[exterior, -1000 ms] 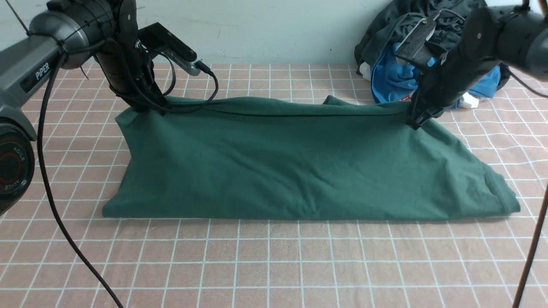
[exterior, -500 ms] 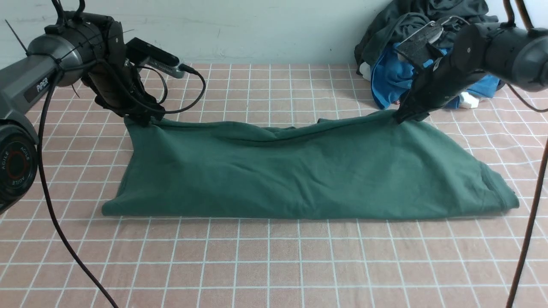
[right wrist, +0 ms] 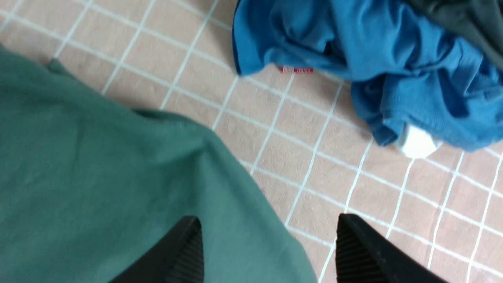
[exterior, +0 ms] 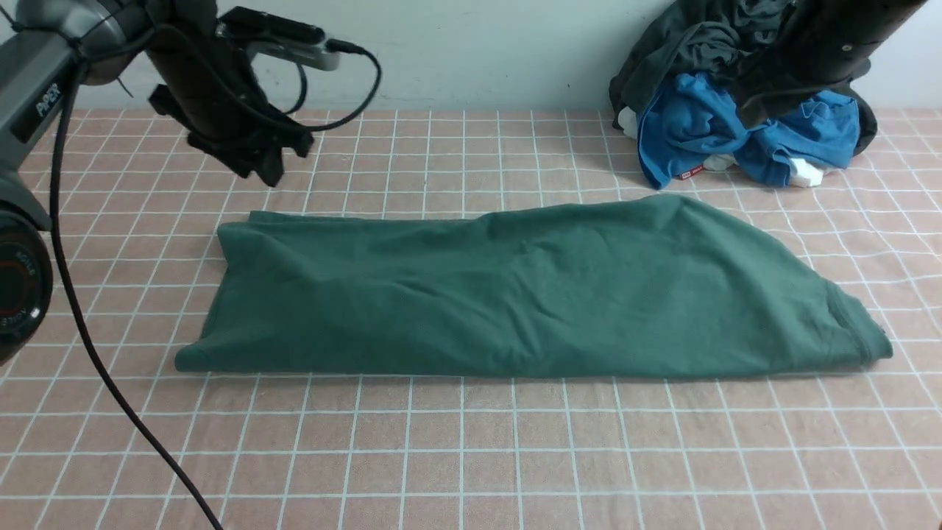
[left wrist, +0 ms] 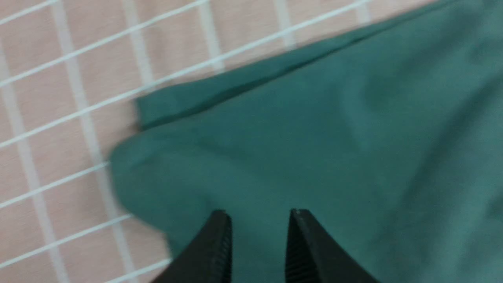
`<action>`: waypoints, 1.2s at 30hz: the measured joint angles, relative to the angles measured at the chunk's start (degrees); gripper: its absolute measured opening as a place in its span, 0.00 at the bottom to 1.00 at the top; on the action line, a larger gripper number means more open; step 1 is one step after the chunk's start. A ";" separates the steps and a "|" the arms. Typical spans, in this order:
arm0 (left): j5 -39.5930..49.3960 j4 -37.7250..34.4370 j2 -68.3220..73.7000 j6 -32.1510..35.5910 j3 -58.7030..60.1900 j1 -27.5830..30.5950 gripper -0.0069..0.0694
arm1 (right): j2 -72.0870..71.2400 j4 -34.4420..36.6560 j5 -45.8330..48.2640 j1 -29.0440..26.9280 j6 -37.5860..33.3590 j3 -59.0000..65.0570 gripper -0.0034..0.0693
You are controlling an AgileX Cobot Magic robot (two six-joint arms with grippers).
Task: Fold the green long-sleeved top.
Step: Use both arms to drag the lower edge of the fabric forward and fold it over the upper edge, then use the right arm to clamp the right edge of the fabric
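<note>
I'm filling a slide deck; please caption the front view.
Green long-sleeved top lying folded into a wide strip on pink tiled surface, blue and dark garments heaped behind.

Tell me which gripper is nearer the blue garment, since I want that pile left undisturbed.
The right. The right gripper hangs above or close in front of the blue garment; the left gripper is far off, over the green top's left end.

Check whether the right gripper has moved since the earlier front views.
Yes: the right gripper has risen off the green top's far edge and now shows in front of the blue garment.
</note>
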 joint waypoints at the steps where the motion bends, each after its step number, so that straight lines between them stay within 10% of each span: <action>1: 0.00 -0.82 0.00 0.43 0.53 -0.71 0.27 | -0.17 0.01 0.28 -0.11 0.05 0.20 0.63; 7: -0.05 -2.38 0.45 3.55 11.19 -5.92 0.09 | -4.49 2.37 0.92 -4.26 2.45 10.82 0.63; 21: -4.70 0.23 -0.59 1.78 24.41 -4.78 0.09 | -9.40 2.91 -10.19 -14.17 9.14 36.36 0.62; 36: -4.85 -0.19 -0.65 1.74 24.52 -4.78 0.09 | -0.41 7.10 -19.15 -15.97 11.92 39.11 0.85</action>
